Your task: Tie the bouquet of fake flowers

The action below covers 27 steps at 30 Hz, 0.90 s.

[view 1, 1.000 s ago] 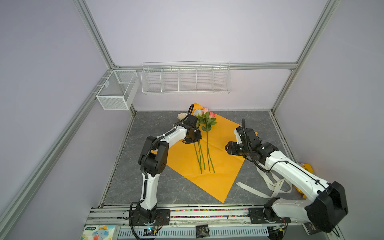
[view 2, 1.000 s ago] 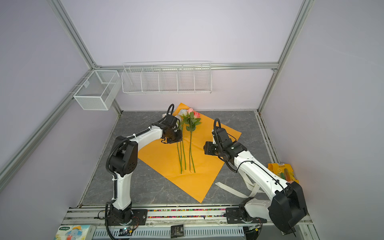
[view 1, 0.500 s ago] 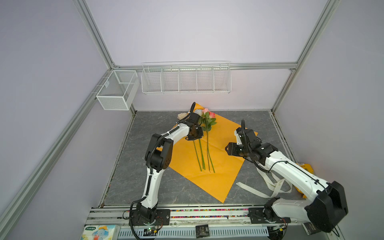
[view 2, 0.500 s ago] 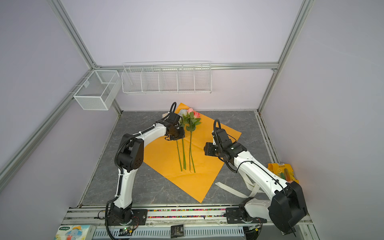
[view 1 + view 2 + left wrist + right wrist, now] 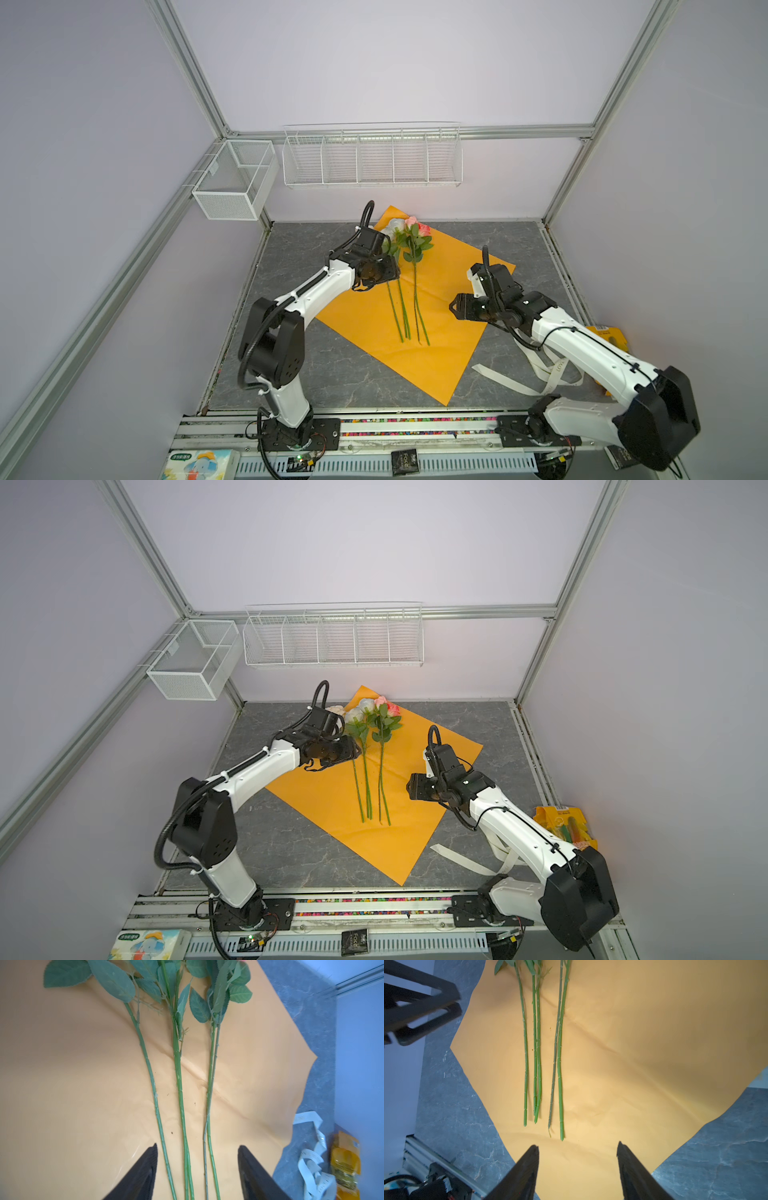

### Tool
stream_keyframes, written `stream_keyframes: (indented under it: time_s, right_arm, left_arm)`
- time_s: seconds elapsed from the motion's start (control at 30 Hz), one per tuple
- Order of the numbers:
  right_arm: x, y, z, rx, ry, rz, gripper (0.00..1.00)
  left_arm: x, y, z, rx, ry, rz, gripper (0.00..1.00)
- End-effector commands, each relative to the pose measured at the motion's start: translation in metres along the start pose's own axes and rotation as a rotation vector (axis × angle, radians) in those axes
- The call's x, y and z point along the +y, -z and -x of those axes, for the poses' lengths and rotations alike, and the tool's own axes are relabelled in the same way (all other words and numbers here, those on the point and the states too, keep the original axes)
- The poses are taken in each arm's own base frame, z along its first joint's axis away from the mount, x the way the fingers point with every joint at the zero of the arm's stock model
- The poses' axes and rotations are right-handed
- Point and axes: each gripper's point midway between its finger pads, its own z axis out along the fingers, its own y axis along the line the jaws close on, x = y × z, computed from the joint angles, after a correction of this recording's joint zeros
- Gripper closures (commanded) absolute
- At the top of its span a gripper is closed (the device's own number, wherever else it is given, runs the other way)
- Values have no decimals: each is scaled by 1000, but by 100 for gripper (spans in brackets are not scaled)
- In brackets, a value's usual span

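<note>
- Left gripper: released, jaws apart astride the stems, clamping nothing.
- Right gripper: released and empty, hanging over the orange wrapping sheet; the stem ends lie just ahead of its fingertips.
- Writing: the cream ribbon, behind the right gripper under its arm, bears printed letters too small to read. The yellow packet further behind carries a white label, illegible.
- Bouquet of fake flowers: flat on the sheet, untied. Pink, cream and white heads lie beyond the left gripper. Leaves green, serrated. Five thin green stems, one single and two pairs, run towards the right gripper.
</note>
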Motion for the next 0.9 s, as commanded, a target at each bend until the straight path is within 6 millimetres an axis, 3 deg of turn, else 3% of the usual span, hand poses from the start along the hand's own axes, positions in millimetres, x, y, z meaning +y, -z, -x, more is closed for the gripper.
stream_keyframes:
  time_s: [0.0, 0.17, 0.3, 0.4, 0.53, 0.73, 0.87]
  right_arm:
    - [4, -3, -40, 127, -5, 58, 37]
    - [1, -2, -89, 222, 1, 20, 37]
    - [-17, 3, -126, 243, -148, -29, 37]
    - [-16, 1, -148, 243, -271, 50, 37]
    - [-20, 4, -168, 231, -368, 95, 37]
    - [-10, 3, -182, 257, -414, 169, 37]
    - [-5, -1, -187, 298, -389, 148, 37]
  left_arm:
    - [7, -2, -29, 37, 12, -49, 42]
    - [25, 4, -73, 68, 72, -77, 45]
    - [37, 9, -95, 76, 118, -76, 47]
    - [48, 13, -108, 89, 122, -54, 48]
    - [75, 22, -111, 40, 137, 70, 46]
    - [76, 20, -108, 47, 151, 83, 44]
    - [91, 20, -101, 10, 223, 143, 41]
